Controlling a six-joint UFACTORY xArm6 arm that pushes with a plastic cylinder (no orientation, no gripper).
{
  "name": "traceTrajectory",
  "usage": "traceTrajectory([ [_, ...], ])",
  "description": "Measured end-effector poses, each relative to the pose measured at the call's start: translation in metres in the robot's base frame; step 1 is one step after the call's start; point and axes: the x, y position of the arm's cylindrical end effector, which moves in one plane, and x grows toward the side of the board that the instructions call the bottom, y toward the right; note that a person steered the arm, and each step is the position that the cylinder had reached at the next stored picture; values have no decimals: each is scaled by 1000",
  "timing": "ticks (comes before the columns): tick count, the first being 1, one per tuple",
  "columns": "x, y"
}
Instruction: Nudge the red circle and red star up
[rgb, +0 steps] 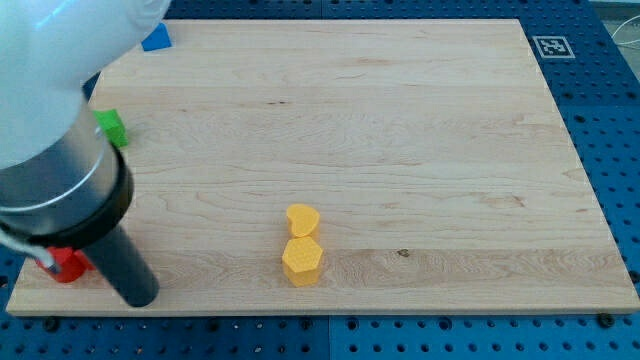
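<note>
Wooden board (400, 130), pale, lay on a blue pegboard table (600, 120); a black-and-white marker tag (552, 46) sat at the board's upper right corner. No containers were present. Two yellow blocks stood touching near the bottom centre: a yellow heart (302, 220) above a yellow hexagon (301, 260). A green block (111, 128) sat at the left edge, a blue block (156, 39) at the top left, both partly hidden. A red block (68, 264), shape unclear, showed at the bottom left, just left of my tip (137, 296). The arm (55, 130) carried no pincer, only the rod.
</note>
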Motion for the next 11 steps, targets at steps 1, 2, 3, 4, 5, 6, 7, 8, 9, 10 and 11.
traceTrajectory([
  [1, 2, -2],
  [2, 2, -11],
  [3, 1, -35],
  [4, 1, -46],
  [5, 2, -58],
  [6, 1, -61],
  [7, 1, -62],
  [8, -5, -62],
  [9, -20, -62],
  [10, -29, -63],
  [11, -9, -77],
])
